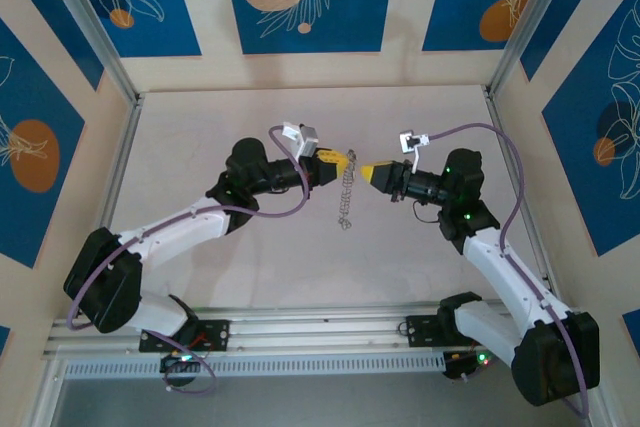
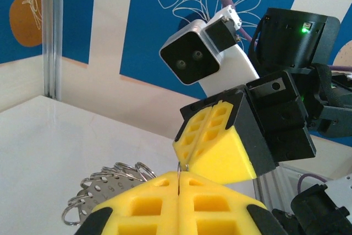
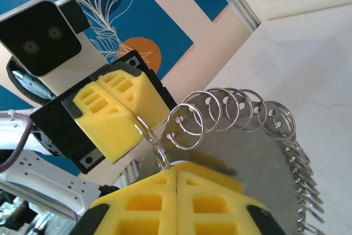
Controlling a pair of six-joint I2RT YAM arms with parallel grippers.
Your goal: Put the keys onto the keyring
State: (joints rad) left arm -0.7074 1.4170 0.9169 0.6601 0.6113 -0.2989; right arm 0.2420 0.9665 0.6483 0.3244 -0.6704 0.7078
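Top view: left gripper (image 1: 345, 159) and right gripper (image 1: 368, 171) meet tip to tip at mid-tabletop (image 1: 250, 257), with the keyring (image 1: 346, 197) strung toward 6 o'clock. Wrist views add that both jaws pinch one thin wire loop of it. Open tabletop lies on every side.

The rings (image 3: 204, 115) are glossy metal, the plate (image 3: 242, 163) dull grey metal, the table (image 1: 250, 277) smooth and faintly glossy.

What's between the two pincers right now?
A thin wire loop spans the gap, gripped by left pincer and right pincer; a string of rings joins it. Clearest in right wrist view.
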